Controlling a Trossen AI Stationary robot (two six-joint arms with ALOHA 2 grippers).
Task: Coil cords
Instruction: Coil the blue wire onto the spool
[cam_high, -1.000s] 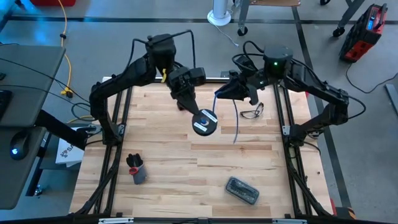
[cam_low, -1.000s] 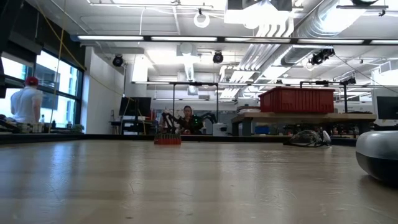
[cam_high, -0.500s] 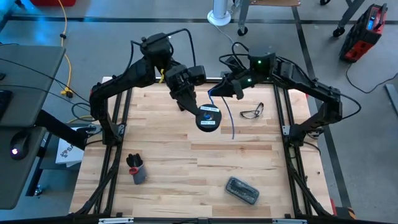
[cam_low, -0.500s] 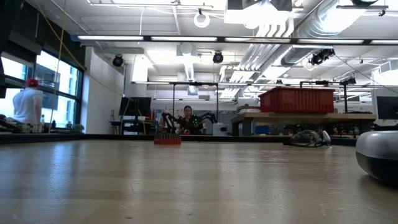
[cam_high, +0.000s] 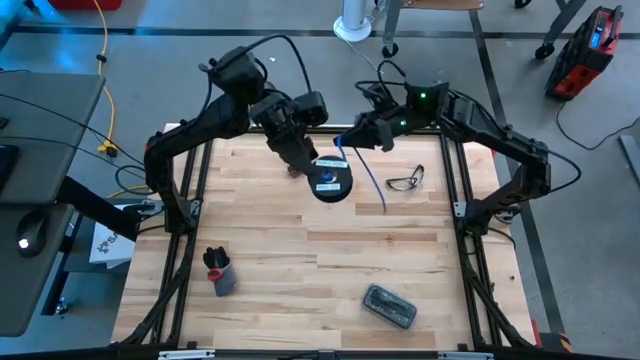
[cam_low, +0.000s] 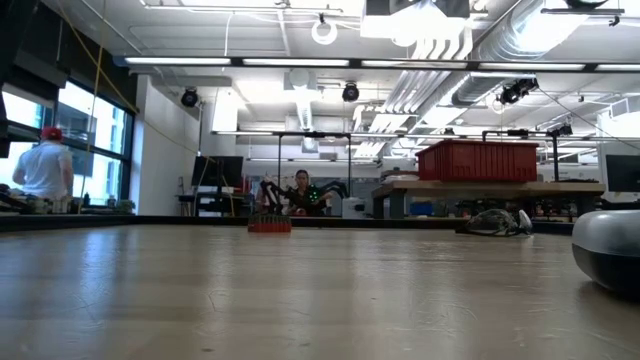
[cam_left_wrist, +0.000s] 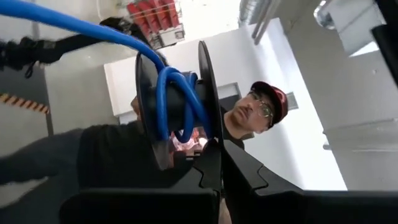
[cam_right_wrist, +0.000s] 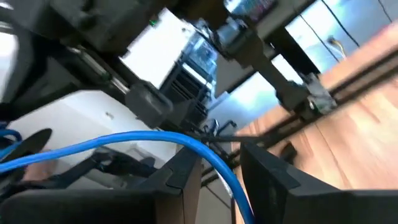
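Note:
A round black reel (cam_high: 330, 181) with a blue-white patch hangs above the far middle of the wooden table (cam_high: 300, 290). My left gripper (cam_high: 302, 167) is shut on it. In the left wrist view the reel (cam_left_wrist: 146, 106) is edge-on, with the blue cord (cam_left_wrist: 177, 99) wound between its two discs. The blue cord (cam_high: 372, 180) runs from the reel to my right gripper (cam_high: 344, 142), which is part open around it just right of the reel. Its free end (cam_high: 385, 209) trails down from there. My left gripper pinches the rim of one reel disc (cam_left_wrist: 210, 138) between its two fingers, coming in about level from the table's far left. The reel is lifted clear of the table. My right gripper has the cord (cam_right_wrist: 219, 163) between its two fingers (cam_right_wrist: 184, 174), a single strand lying across them. It comes in from the right, nearly level. The stretch to the reel (cam_right_wrist: 93, 146) curves a little, and the rest hangs slack below.
Thin dark-framed glasses (cam_high: 405, 181) lie at the far right of the table. A grey cup of dark pens (cam_high: 219, 273) stands near left, and a dark flat case (cam_high: 390, 306) lies near right. A person in a red cap (cam_left_wrist: 264, 106) stands beyond the table.
My left gripper has risen and drawn toward the far edge, rolling the reel with it. My right gripper has moved left toward the reel, turning slightly, with the cord still in it. The cord's hanging end has swung toward the far edge.

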